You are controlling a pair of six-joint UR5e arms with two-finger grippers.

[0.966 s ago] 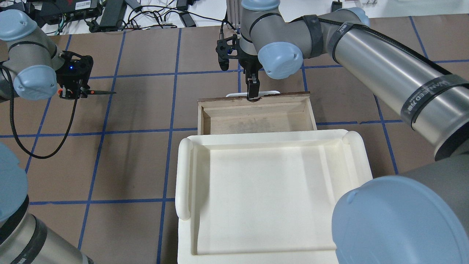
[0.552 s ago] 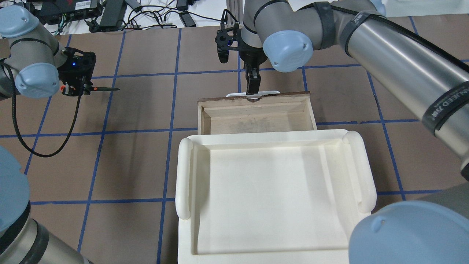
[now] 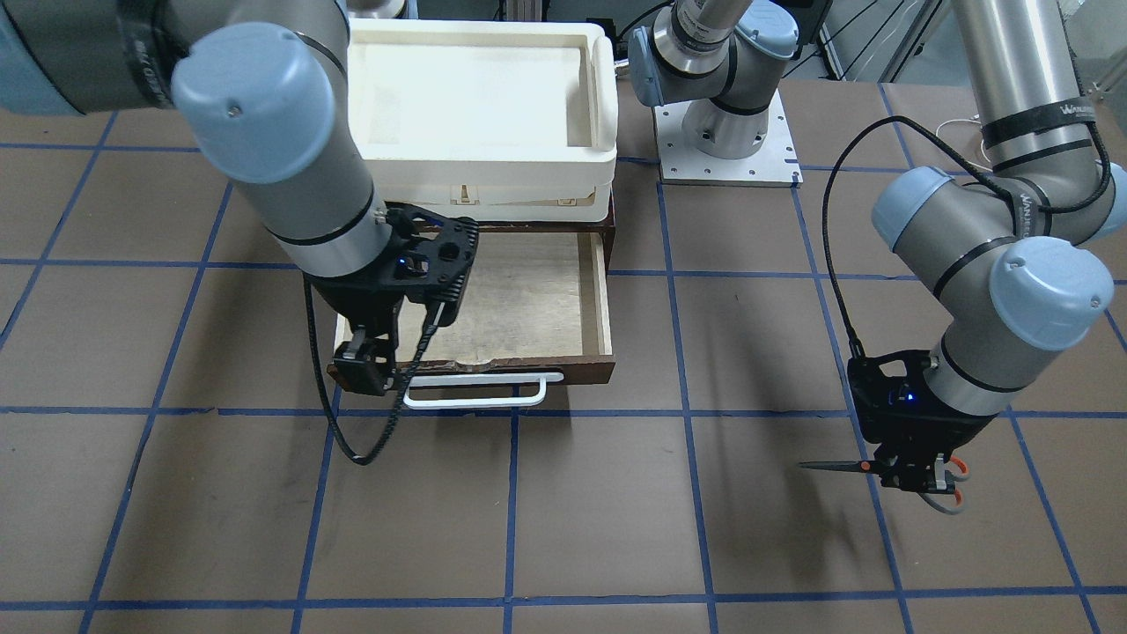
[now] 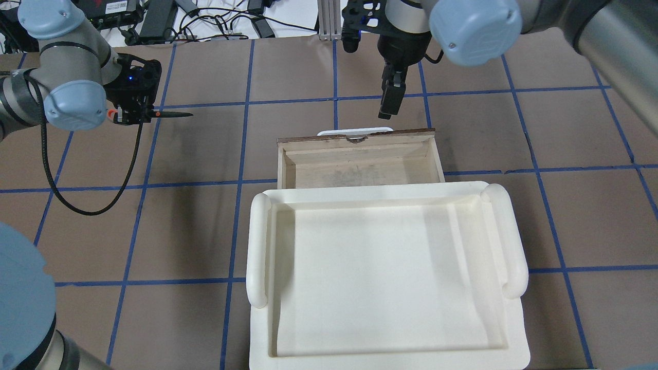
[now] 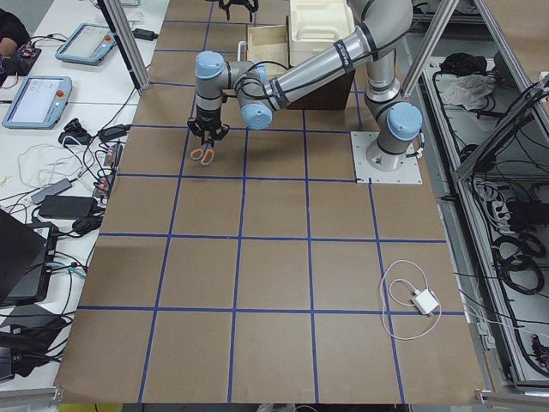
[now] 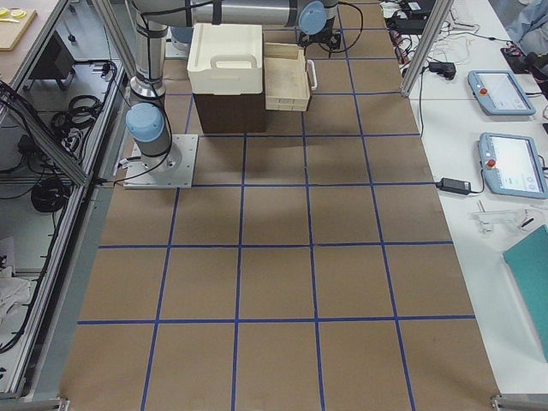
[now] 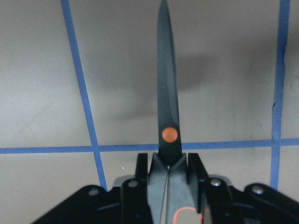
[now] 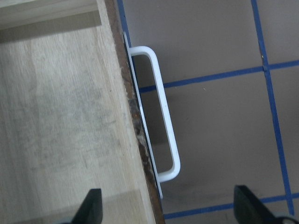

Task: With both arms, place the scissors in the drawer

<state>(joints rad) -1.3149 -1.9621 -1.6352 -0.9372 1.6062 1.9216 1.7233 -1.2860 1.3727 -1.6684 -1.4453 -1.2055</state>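
Observation:
The scissors (image 4: 167, 113) are held level in my left gripper (image 4: 129, 115), which is shut on their handles, blades pointing toward the drawer. They also show in the left wrist view (image 7: 167, 107) and the front view (image 3: 836, 466). The dark brown drawer (image 4: 360, 172) stands pulled open, its pale floor bare, with its white handle (image 4: 354, 132) at the far side. My right gripper (image 4: 389, 105) hangs open and empty above the table just beyond the handle. In the right wrist view its fingertips (image 8: 91, 207) sit wide apart over the handle (image 8: 166, 135).
A cream plastic tray (image 4: 259, 246) sits on top of the cabinet, on the near side of the open drawer. Cables and power bricks (image 4: 154, 20) lie past the table's far edge. The brown table with blue grid lines lies between the scissors and the drawer.
My right gripper has moved away from the drawer handle, risen and shifted right. My left gripper has carried the scissors a little to the right, toward the drawer.

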